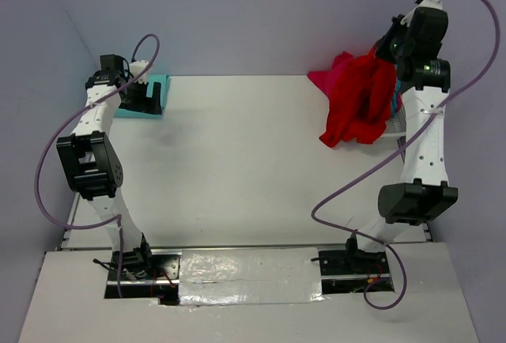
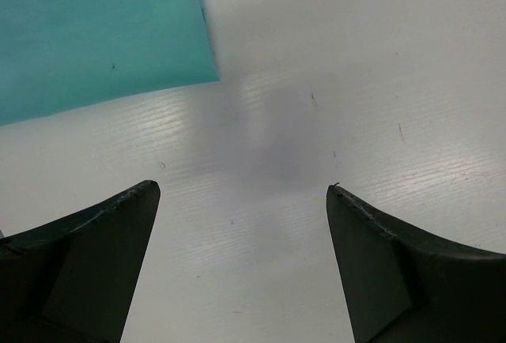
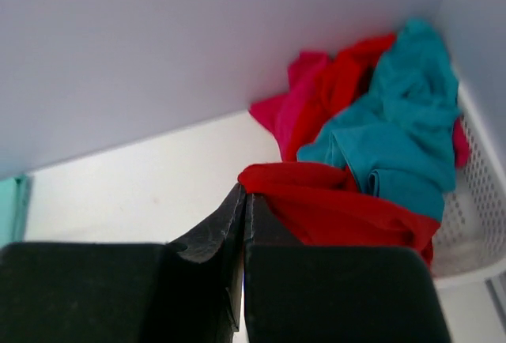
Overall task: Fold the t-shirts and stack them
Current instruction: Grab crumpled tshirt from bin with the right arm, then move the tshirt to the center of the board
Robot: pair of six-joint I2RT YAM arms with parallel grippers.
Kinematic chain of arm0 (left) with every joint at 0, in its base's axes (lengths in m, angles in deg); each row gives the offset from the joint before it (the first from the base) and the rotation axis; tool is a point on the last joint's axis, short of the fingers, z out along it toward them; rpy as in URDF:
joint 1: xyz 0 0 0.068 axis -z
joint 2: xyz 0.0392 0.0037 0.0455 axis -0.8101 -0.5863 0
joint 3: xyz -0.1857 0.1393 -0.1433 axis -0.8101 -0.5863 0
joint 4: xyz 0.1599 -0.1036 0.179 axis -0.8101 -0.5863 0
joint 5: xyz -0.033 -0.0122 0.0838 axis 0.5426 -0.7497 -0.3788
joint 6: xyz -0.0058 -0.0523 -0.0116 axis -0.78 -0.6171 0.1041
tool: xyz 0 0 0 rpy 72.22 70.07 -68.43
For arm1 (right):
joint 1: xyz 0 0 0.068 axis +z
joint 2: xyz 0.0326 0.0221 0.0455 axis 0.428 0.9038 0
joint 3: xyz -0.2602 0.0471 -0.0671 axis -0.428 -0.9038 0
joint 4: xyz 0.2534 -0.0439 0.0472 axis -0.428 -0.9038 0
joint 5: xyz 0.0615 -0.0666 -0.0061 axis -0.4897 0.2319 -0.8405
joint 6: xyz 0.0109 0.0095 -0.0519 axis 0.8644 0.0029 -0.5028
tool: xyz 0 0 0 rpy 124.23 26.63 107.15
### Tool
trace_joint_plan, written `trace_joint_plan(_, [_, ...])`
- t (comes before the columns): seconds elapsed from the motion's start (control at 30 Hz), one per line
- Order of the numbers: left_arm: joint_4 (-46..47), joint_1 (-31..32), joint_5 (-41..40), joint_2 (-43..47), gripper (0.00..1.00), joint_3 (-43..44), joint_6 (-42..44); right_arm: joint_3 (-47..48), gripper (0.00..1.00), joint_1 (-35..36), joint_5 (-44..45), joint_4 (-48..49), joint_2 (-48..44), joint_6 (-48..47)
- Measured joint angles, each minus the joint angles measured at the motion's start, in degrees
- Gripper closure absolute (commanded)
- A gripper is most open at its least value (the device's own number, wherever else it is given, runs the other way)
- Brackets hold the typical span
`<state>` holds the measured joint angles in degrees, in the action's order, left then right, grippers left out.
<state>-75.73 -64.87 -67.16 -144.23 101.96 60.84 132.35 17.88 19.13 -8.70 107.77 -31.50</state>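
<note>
- While the right gripper (image 3: pixel 243 194) has its fingers pressed flat together, the edge of a red t-shirt (image 3: pixel 332 209) is nipped at their tips. Seen from above, that shirt drapes down onto the far right corner of the table (image 1: pixel 253 161).
- Crowding right behind the grip are a teal t-shirt (image 3: pixel 403 122) and a magenta t-shirt (image 3: pixel 296 98), heaped in and over the white mesh basket (image 3: pixel 474 228) against the wall (image 3: pixel 158 43).
- Over at far left, the left gripper (image 2: pixel 245 193) is spread wide with nothing in it. It sits low over bare table, just beside a flat teal t-shirt (image 2: pixel 95 35).
- From above, the hanging red t-shirt covers most of the basket. How much red cloth is actually pinched is hard to make out.
</note>
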Motion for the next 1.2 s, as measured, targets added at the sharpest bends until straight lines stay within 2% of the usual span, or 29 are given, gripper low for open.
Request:
trace_joint_plan(0.27, [-1.2, 0.0, 0.2, 0.0, 0.01, 2.4, -0.1, 17.4, 1.0, 2.9, -1.8, 1.0, -2.2, -2.5])
trace_joint_plan(0.43, [-1.4, 0.0, 0.6, 0.0, 0.01, 3.3, -0.3, 18.7, 1.0, 17.0, -6.1, 6.8, -10.1, -6.1])
trace_joint_plan(0.57, [-1.8, 0.0, 0.7, 0.0, 0.01, 3.3, -0.3, 18.5, 1.0, 26.1, -13.0, 15.7, -16.9, -7.1])
trace_joint_plan(0.8, [-3.3, 0.0, 0.7, 1.7, 0.01, 3.3, -0.4, 13.3, 1.0, 29.0, -17.2, 26.8, -22.1, -6.1])
trace_joint_plan(0.93, [-4.6, 0.0, 0.6, 2.8, 0.01, 5.2, -0.4, 5.0, 1.0, 30.6, -18.1, 27.4, -18.2, -4.4])
trace_joint_plan(1.07, [-5.2, -0.1, 0.3, 4.1, 0.01, 6.4, -0.4, -1.6, 0.97, 32.4, -17.4, 25.2, -7.7, -4.3])
trace_joint_plan(1.17, [-5.8, -0.1, 0.3, 5.3, 0.01, 6.4, -0.4, 0.0, 0.41, 33.9, -15.8, 19.7, 7.2, -4.6])
trace_joint_plan(1.2, [-5.9, -0.1, 0.3, 5.5, 0.01, 6.4, -0.4, 2.5, 0.05, 34.3, -15.4, 16.2, 12.6, -4.7])
